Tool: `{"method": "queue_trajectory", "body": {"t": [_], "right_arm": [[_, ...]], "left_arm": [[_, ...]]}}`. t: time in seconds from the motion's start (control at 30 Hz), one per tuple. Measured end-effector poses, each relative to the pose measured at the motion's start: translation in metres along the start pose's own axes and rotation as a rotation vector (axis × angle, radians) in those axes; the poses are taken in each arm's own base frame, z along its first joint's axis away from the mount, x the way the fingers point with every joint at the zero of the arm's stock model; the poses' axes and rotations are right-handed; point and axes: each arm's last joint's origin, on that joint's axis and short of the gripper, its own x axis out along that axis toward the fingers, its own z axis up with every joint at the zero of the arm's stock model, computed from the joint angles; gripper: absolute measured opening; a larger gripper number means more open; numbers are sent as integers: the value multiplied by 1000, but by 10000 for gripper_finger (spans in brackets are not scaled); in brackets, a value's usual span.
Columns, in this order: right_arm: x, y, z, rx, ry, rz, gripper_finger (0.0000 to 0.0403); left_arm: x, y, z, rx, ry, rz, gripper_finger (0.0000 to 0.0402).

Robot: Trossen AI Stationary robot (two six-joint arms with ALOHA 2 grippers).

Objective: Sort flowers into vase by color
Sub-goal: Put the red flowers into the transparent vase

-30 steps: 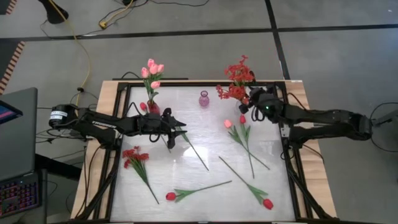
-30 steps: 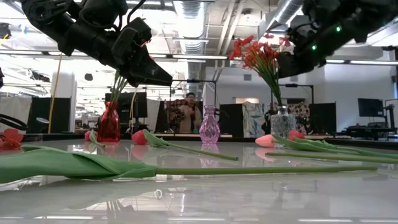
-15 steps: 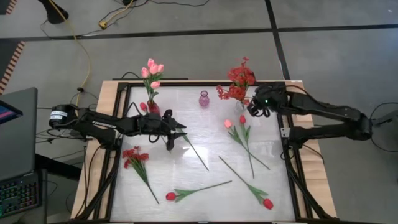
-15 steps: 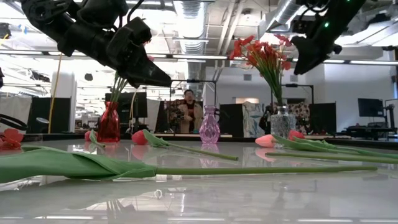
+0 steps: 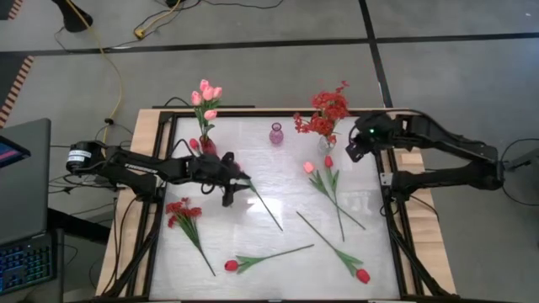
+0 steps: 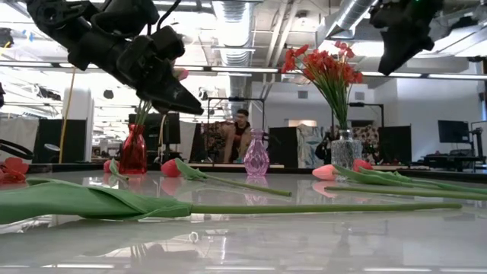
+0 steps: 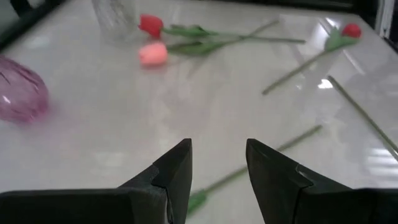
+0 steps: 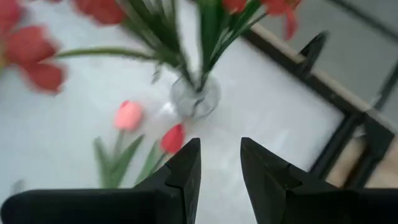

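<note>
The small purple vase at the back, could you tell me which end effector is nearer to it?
Left: just in front-left of the purple vase. Right hangs farther off, beyond the red bouquet.

Pale pink tulips (image 5: 205,95) are held in a red vase (image 5: 207,146) | red blossom sprays (image 5: 324,111) in a clear vase (image 5: 326,143) | small empty pink glass vase (image 5: 276,133) between them | left gripper (image 5: 238,185) is poised over a stem on the white table (image 5: 253,227) | right gripper (image 5: 352,148) beside the clear vase.

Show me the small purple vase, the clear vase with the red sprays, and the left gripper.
small purple vase (image 5: 276,134), high view, its body.
clear vase (image 6: 346,150), low view, its glass belly.
left gripper (image 7: 217,163), left wrist view, midway between its fingertips.
</note>
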Motion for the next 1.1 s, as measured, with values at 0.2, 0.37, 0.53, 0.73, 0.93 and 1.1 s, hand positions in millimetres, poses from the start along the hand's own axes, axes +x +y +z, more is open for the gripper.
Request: {"method": "queue_trajectory", "body": {"t": [0.2,0.37,0.53,0.73,0.93,1.1], "right_arm": [[-5,5,-3,12,77,148,139],[-4,23,-7,-54,124,228,139],[1,58,-8,-128,121,316,139],[13,109,-14,-345,92,423,139],[24,154,-33,-556,92,481,139],[28,180,-51,-697,87,503,139]], "left_arm": [[-3,-10,23,17,222,31,139],[-19,-31,50,52,403,89,139],[-37,-48,52,-195,612,80,139],[-57,-70,31,-571,847,245,138],[-70,-104,21,-850,886,346,138],[-78,-132,15,-1091,744,454,138]]}}
